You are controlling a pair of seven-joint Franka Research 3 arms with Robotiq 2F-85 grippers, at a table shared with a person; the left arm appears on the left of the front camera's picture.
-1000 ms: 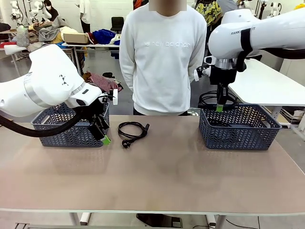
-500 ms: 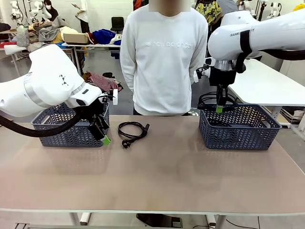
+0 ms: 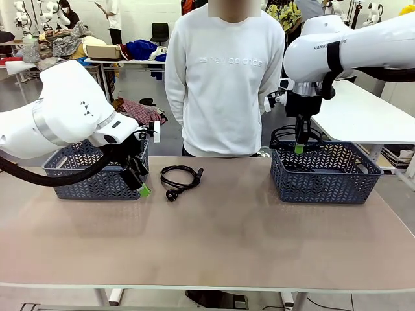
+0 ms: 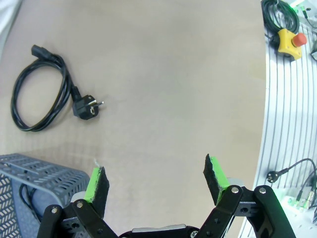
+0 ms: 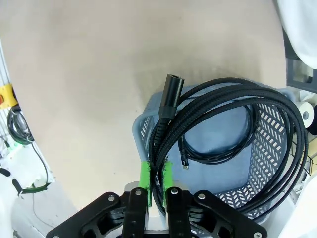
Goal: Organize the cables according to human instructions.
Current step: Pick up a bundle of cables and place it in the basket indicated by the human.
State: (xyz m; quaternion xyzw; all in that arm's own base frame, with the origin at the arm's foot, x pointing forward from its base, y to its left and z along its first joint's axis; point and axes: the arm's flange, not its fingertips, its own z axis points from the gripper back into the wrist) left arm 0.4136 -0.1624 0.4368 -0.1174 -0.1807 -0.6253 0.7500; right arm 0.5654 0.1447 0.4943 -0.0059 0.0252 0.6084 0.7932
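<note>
One cable [image 3: 180, 176], a thin black cord with a chunky plug, lies coiled on the table between the baskets; the left wrist view shows this cable [image 4: 42, 94] beyond my fingers. My left gripper [image 3: 144, 190] [image 4: 156, 179] is open, raised beside the left basket [image 3: 91, 176], holding nothing. Above the right basket [image 3: 324, 173], my right gripper [image 3: 299, 148] [image 5: 156, 177] is shut on a braided black cable coil [image 3: 282, 136] [image 5: 233, 106]. Another thin cable [image 5: 218, 151] lies on that basket's floor [image 5: 225, 171]. A further cable [image 4: 25, 198] lies inside the left basket [image 4: 34, 171].
A person in a white sweater [image 3: 224, 78] stands at the far side, between the baskets. A yellow emergency button [image 4: 287, 39] sits beyond the table's near edge. Bare tabletop [image 3: 220, 240] spreads across the middle and front.
The coil hanging from my right gripper has hardly moved. My left arm and the cable on the table have not moved.
</note>
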